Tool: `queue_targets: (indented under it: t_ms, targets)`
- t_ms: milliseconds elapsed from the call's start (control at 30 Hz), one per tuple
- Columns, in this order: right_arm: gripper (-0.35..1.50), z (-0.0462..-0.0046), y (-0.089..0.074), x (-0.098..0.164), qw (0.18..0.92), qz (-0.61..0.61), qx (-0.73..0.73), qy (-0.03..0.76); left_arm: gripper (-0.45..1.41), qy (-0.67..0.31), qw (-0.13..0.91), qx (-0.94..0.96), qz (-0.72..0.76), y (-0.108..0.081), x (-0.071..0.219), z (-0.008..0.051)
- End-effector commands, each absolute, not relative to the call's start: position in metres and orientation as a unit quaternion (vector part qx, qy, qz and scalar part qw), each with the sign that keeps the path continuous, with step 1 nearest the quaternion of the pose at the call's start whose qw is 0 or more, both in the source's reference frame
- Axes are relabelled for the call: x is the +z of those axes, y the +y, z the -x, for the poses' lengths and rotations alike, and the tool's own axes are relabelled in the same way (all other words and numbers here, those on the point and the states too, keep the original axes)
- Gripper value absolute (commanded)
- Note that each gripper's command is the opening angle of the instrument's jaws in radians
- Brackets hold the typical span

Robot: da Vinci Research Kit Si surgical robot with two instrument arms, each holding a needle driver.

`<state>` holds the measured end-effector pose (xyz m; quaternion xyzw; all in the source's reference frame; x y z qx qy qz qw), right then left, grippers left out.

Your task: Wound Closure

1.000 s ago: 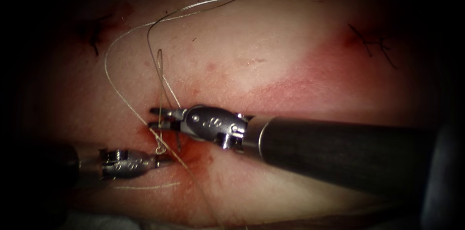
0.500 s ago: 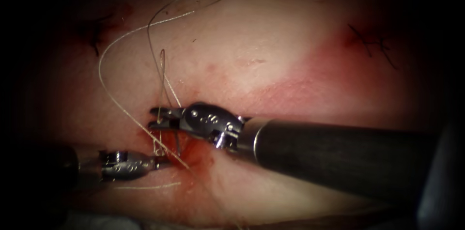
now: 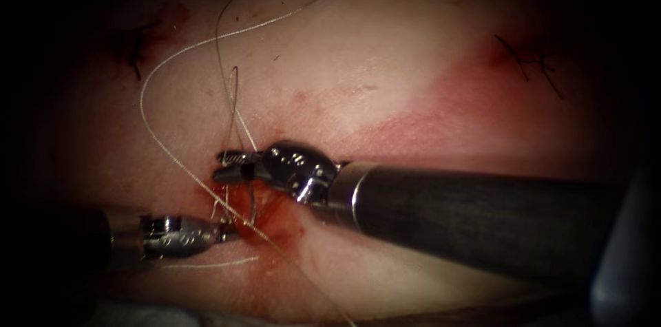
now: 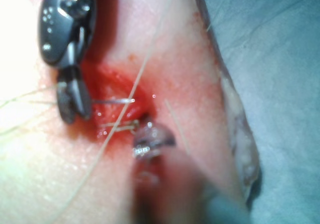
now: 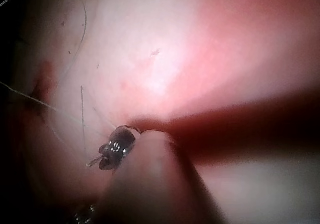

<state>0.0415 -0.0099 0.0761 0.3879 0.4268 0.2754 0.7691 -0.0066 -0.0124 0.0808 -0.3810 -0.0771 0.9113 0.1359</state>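
Note:
The tissue (image 3: 385, 79) has a short cut (image 3: 265, 220) wet with red fluid (image 3: 284, 225). A thin curved needle (image 3: 253, 204) stands in the cut, partly buried; it is also a silver sliver (image 4: 116, 101) in the left wrist view. My left tool (image 3: 231, 232) reaches in from the cut's left, jaws shut at the cut's edge by the thread, clear of the needle (image 4: 120, 125). My right tool (image 3: 224, 166) lies just above the cut, jaws a narrow gap apart with nothing clearly held. Pale thread (image 3: 148, 79) loops wide over the upper left tissue and crosses the cut.
Dark older stitches sit at the far left (image 3: 134, 51) and far right (image 3: 533, 62) of the tissue. The right tool's thick shaft (image 3: 482, 210) crosses the lower right. A grey-blue drape (image 4: 280, 59) lies beyond the tissue's edge. A loose thread end (image 3: 206, 265) lies below the left tool.
The right tool's jaws have narrowed and its wrist has shifted slightly left and up. The thread loop at the top has risen. The left tool has hardly moved.

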Motion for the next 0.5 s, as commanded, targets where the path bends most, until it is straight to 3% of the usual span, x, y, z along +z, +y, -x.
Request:
queue_targets:
  t_ms: [33,500]
  targets:
    - [-0.35,-0.0422,-0.0104,0.0766,0.766,-0.394,0.28,0.425,-0.15,-0.079,0.136,0.911,0.381,-0.0131,0.0814,0.0071]
    - [-0.35,-0.0425,-0.0116,0.0774,0.738,-0.444,0.305,0.407,-0.15,-0.079,0.136,0.911,0.381,-0.0131,0.0814,0.0071]
